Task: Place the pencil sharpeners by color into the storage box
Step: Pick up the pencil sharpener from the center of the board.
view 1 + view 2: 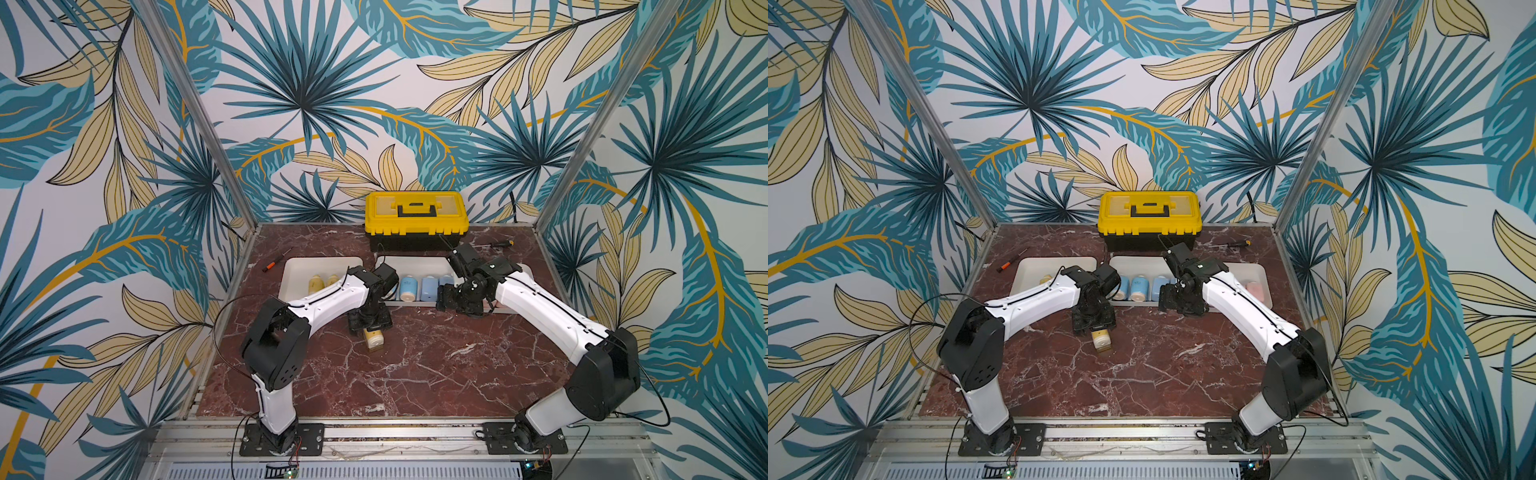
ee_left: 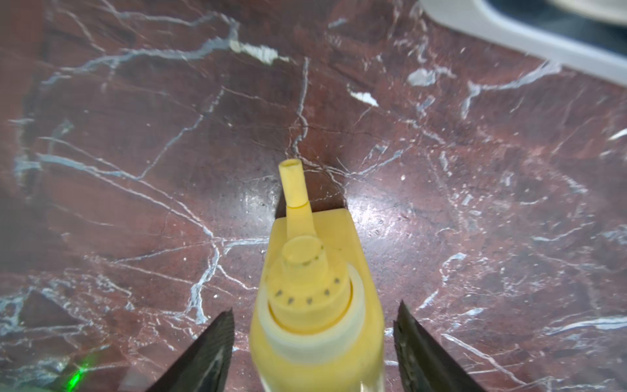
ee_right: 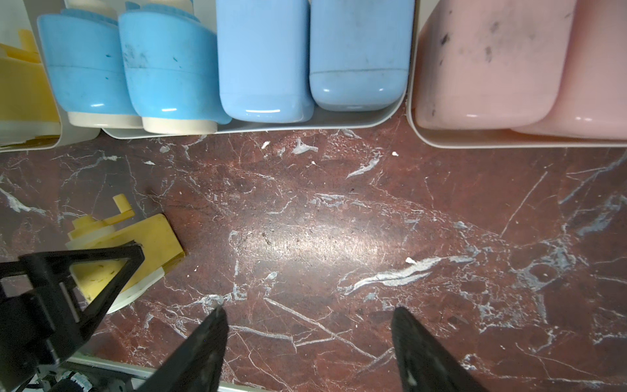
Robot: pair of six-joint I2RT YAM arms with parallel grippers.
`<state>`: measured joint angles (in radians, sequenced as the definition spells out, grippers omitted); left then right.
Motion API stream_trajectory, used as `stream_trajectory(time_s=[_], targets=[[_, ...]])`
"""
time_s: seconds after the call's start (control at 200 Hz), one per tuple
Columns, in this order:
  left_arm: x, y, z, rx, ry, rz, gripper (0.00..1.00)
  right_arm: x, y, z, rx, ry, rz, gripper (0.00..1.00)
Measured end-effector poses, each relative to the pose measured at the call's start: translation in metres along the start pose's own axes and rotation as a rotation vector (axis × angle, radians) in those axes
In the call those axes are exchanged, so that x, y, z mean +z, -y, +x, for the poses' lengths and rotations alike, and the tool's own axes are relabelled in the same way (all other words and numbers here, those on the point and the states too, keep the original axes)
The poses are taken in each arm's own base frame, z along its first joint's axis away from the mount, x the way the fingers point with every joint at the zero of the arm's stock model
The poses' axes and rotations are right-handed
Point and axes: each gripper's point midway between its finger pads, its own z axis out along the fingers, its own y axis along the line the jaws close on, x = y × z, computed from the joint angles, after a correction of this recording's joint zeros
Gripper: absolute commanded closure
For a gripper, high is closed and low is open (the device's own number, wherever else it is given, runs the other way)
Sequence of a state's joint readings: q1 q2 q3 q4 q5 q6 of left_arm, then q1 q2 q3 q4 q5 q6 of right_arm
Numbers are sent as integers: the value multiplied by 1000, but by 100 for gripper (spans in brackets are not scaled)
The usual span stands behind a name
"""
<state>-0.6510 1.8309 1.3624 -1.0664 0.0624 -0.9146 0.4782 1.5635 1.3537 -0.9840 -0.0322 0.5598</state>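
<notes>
1. Sharpeners of two colours look sorted: four blue sharpeners (image 3: 264, 68) fill the middle tray (image 3: 271, 130), and pink sharpeners (image 3: 485, 68) lie in the right tray (image 3: 509, 146) just beside it.
2. Yellow sharpeners (image 1: 316, 284) lie in the left tray (image 1: 320, 266), on the middle tray's other side.
3. One loose yellow sharpener (image 1: 372, 341) lies on the table (image 1: 436, 374), on the robot's side of the middle tray, near its left corner and clear of its rim.
4. Its long axis runs roughly at right angles to the middle tray's near rim, a little slanted, with the whitish end pointing away from that tray.
5. The left gripper (image 2: 316, 309) sits over it with its fingers apart, one on each flank. Table shows in the gap on both sides, so nothing is clamped.
6. The fingers stand across the short width, so closing should pinch the body squarely.
7. The right gripper (image 3: 309, 310) hovers over bare table before the middle tray, spread and empty, so the left arm is clearly nearer.
</notes>
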Motion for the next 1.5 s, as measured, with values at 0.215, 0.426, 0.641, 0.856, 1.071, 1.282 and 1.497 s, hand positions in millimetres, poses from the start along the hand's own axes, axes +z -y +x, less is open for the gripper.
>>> stream_trajectory(time_s=[0.215,0.426,0.641,0.856,1.071,1.282,1.497], targets=[[13,0,4,-4,-31,1,35,0,-1,0,3,-2,-10,22],[19,0,4,-4,-40,-6,40,0,-2,0,3,-4,-19,23],[25,0,4,2,-49,-17,56,0,-2,-1,-1,-5,-19,22],[25,0,4,6,-50,-17,63,1,-2,-1,-1,-5,-18,22],[21,-1,1,12,-49,-2,66,3,-1,0,0,-13,-14,22],[-16,-2,-12,6,5,101,68,5,-2,0,0,-16,-13,22],[-82,-16,-35,34,159,217,68,3,-5,-4,0,-13,-23,22]])
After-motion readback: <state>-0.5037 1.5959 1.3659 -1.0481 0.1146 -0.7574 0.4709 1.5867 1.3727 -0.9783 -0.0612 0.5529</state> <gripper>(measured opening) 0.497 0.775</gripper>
